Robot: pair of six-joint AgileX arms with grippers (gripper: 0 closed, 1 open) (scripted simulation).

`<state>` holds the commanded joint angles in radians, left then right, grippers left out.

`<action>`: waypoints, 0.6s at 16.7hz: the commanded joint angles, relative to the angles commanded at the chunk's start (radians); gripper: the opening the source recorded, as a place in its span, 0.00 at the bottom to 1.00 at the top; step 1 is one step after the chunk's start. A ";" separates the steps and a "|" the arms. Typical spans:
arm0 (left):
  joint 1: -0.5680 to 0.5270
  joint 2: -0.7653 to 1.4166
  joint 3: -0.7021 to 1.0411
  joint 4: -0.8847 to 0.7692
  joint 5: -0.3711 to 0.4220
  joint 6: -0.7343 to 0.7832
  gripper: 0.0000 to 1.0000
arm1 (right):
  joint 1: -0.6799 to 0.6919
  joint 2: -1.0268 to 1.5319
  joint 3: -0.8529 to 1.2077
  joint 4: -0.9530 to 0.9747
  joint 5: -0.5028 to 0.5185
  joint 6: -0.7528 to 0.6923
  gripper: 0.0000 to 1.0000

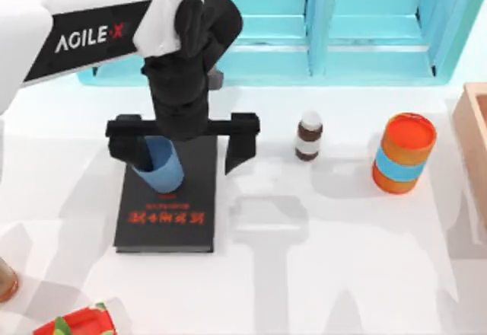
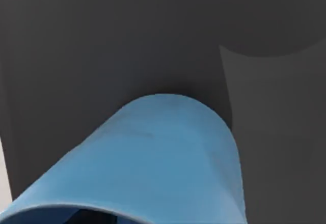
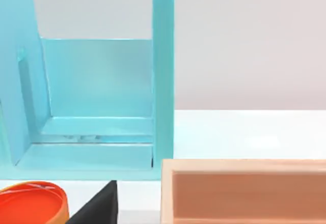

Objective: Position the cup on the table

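Note:
The light-blue cup (image 1: 161,164) stands on the black book (image 1: 171,213), leaning slightly, with its narrower base down. My left gripper (image 1: 183,146) hangs over it, open wide. The left finger reaches into the cup's mouth, and only the cup's wall is between the fingers, well apart from the right finger (image 1: 240,148). In the left wrist view the cup (image 2: 163,163) runs away from the camera, its base against the book's dark cover (image 2: 102,40). The white table (image 1: 327,259) lies all around the book. A dark edge of my right gripper (image 3: 97,208) shows beside the orange lid.
A small brown bottle (image 1: 309,135) and an orange canister with a blue band (image 1: 403,154) stand right of the book. A wooden box (image 1: 475,145) is at the right edge, a turquoise shelf (image 1: 319,23) along the back, and a red packet (image 1: 80,321) at the front left.

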<state>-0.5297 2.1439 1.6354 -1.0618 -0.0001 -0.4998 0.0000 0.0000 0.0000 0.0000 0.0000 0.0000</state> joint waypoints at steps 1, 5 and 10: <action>0.000 0.000 -0.001 0.001 0.000 0.000 1.00 | 0.000 0.000 0.000 0.000 0.000 0.000 1.00; 0.000 0.000 -0.001 0.001 0.000 0.000 0.85 | 0.000 0.000 0.000 0.000 0.000 0.000 1.00; 0.000 0.000 -0.001 0.001 0.000 0.000 0.47 | 0.000 0.000 0.000 0.000 0.000 0.000 1.00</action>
<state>-0.5297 2.1441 1.6348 -1.0611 -0.0001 -0.4998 0.0000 0.0000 0.0000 0.0000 0.0000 0.0000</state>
